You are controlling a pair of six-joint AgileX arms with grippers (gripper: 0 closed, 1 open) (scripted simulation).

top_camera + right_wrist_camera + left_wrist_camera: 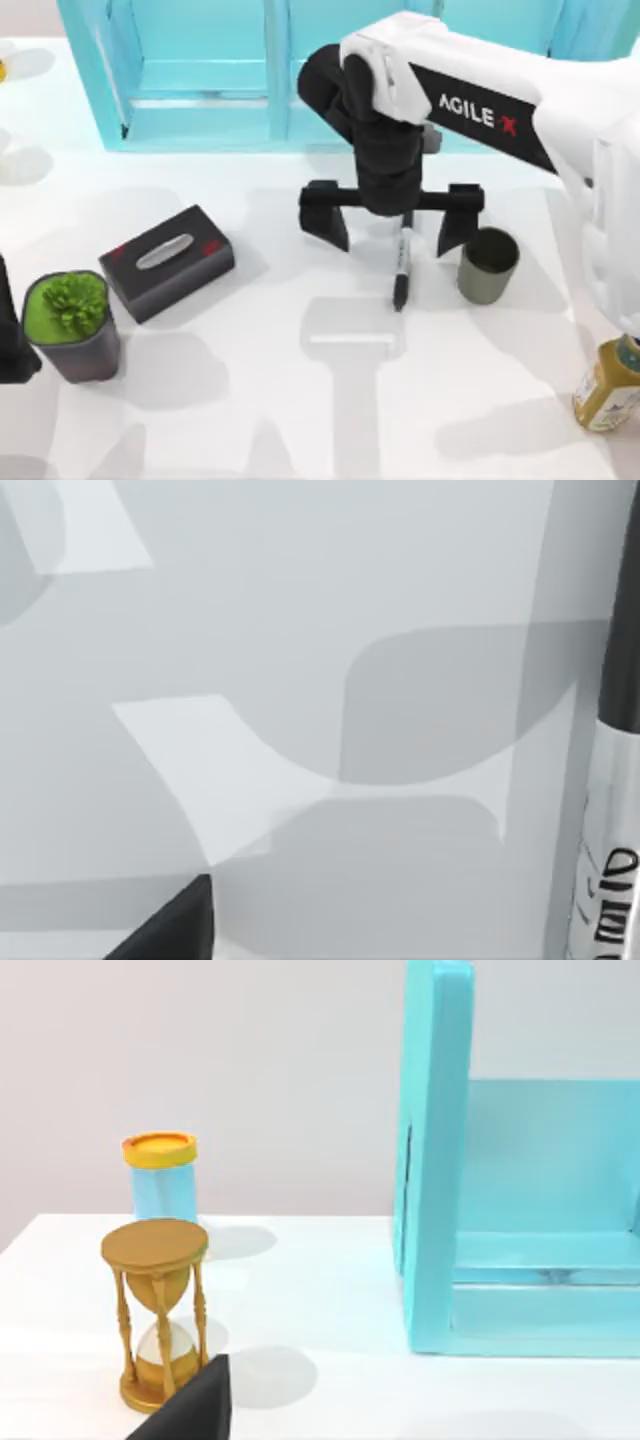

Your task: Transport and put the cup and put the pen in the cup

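The black pen (401, 268) with its pale label band lies flat on the white table (300, 400), right of centre. The olive-grey cup (488, 264) stands upright just right of it, apart from it. My right gripper (392, 222) hovers open over the pen's far end, one finger on each side and wide apart, with nothing held. The pen (612, 810) also runs along the edge of the right wrist view. My left arm (10, 335) is parked at the table's left edge.
A dark tissue box (167, 262) and a grey pot with a green plant (72, 325) sit at the left. A yellow bottle (608, 385) stands at the front right. A cyan shelf (250, 70) lines the back. A gold hourglass (155, 1310) and a yellow-lidded jar (161, 1175) stand far left.
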